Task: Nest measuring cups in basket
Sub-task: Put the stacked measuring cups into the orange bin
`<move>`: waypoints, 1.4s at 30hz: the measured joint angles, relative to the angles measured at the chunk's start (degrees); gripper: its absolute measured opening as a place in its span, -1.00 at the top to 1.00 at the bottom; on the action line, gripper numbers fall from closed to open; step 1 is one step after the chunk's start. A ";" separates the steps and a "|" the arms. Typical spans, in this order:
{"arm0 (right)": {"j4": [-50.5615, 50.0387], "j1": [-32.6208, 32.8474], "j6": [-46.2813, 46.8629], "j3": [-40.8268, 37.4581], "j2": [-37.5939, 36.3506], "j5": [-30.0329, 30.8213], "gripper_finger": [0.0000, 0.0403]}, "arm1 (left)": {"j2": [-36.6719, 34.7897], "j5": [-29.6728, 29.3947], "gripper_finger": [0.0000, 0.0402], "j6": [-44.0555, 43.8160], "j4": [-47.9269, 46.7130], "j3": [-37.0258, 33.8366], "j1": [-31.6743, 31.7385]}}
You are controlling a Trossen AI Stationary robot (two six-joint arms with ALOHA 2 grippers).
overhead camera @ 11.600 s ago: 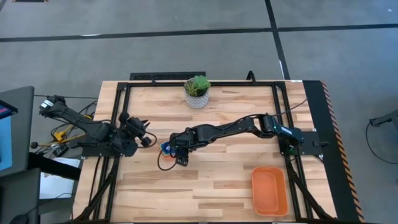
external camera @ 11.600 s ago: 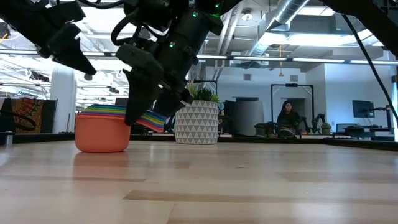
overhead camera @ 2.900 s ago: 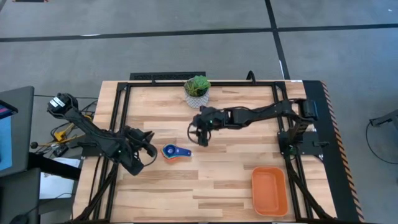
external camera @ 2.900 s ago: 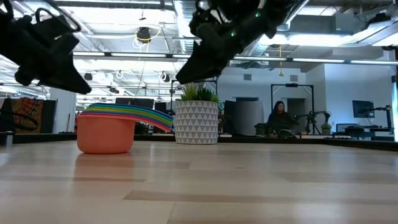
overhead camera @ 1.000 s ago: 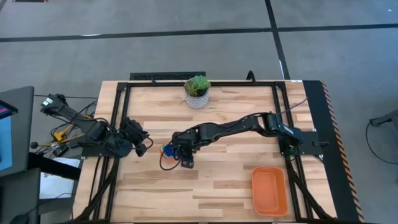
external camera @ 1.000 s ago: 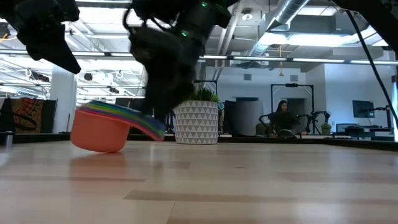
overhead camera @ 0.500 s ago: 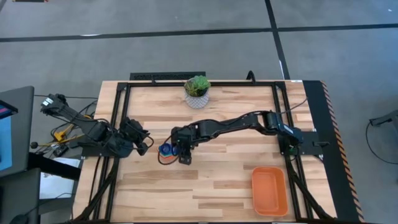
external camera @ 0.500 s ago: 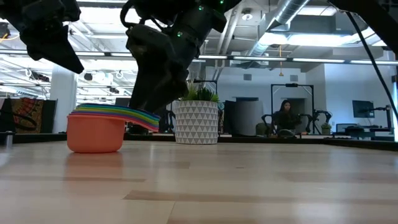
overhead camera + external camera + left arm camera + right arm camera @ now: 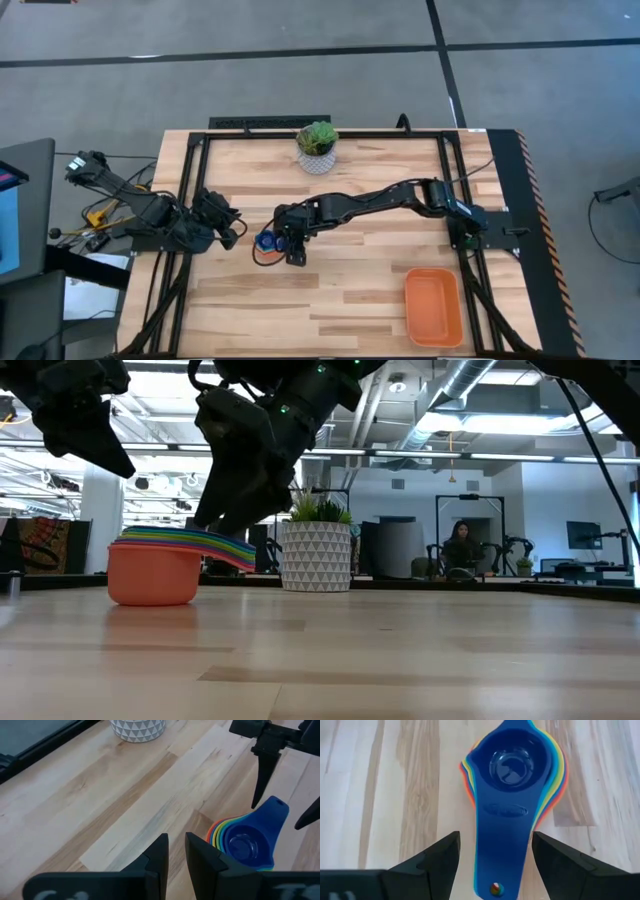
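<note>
The measuring cups sit nested in one stack, dark blue on top, on the orange cup's base left of the table's middle. Their fanned handles point toward the right arm. My right gripper hangs open over those handles, one finger on each side. My left gripper waits at the table's left, pointing at the stack, with only a narrow gap between its fingers and nothing in it. The orange basket lies at the near right corner. My right gripper comes slanting down from the table's right, with its fingers along either side of the stacked handles. I cannot tell whether a finger touches them. The stack stands level on the table.
A white pot with a green plant stands at the table's far edge, behind the stack in the low view. A black frame runs along the table's sides. Bare wood lies between the stack and the basket.
A second ago the stack was tipped, handle end down, with my right gripper over the handles. It has since settled level on its base, a little farther toward the table's left. My right gripper has tipped slightly over the handles, and its gap has narrowed a little.
</note>
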 joint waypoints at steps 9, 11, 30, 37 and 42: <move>3.71 0.04 -0.41 -1.88 0.00 0.70 -0.60 | 0.00 0.09 0.74 -0.88 0.00 0.00 0.00; 3.92 0.04 -0.68 -1.90 0.00 1.73 -0.70 | 0.00 0.09 0.74 -1.38 0.01 0.00 0.00; 3.70 -0.28 -0.33 -1.88 3.69 1.52 -0.57 | -0.03 1.55 0.74 -2.91 0.04 0.00 0.00; 3.48 -0.89 1.51 -0.07 3.67 1.65 -0.38 | -0.02 1.55 0.74 -2.86 -0.02 0.00 0.00; 3.41 -1.29 1.76 0.48 3.67 1.56 -0.19 | -0.01 1.53 0.74 -2.84 -0.03 0.00 0.00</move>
